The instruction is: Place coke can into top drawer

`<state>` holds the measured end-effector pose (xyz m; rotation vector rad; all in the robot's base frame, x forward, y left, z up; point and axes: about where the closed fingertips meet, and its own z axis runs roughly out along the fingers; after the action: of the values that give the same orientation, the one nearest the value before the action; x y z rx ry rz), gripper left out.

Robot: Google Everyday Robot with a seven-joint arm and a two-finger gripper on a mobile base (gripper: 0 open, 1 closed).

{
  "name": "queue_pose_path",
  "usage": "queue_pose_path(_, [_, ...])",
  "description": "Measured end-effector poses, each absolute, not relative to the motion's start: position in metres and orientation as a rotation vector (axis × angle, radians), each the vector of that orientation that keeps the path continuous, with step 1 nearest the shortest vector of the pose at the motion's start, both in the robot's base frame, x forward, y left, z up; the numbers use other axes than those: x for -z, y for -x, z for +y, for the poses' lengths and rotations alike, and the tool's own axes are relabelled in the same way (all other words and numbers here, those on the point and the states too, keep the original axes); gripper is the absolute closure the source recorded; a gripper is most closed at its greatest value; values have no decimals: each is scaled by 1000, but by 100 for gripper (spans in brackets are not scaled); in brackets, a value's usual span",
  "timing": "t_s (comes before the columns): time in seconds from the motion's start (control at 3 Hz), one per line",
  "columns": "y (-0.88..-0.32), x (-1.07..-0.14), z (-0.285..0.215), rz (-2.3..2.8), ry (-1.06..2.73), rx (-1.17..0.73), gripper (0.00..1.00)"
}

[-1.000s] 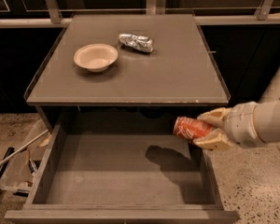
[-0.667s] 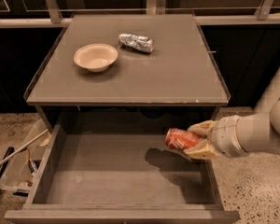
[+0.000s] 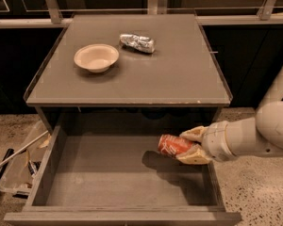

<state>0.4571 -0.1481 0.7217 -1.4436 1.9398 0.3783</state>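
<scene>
The coke can (image 3: 173, 145), red with white lettering, lies sideways in my gripper (image 3: 192, 146), which is shut on it. The gripper reaches in from the right and holds the can over the right part of the open top drawer (image 3: 104, 185), a little above its flat bottom, where its shadow falls. The drawer is pulled out wide below the cabinet top (image 3: 179, 74).
A beige bowl (image 3: 96, 57) and a crushed silver-grey can (image 3: 137, 42) sit on the cabinet top. A clear plastic bin (image 3: 19, 166) with tools stands on the floor left of the drawer. My white arm (image 3: 259, 135) stretches off to the right.
My gripper has moved the coke can left and down, from the drawer's right edge to further inside and lower over the drawer's right part.
</scene>
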Motion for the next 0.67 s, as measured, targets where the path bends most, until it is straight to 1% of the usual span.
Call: queue_pose_path(0.67, [-471, -661, -96, 1906, 1454, -520, 100])
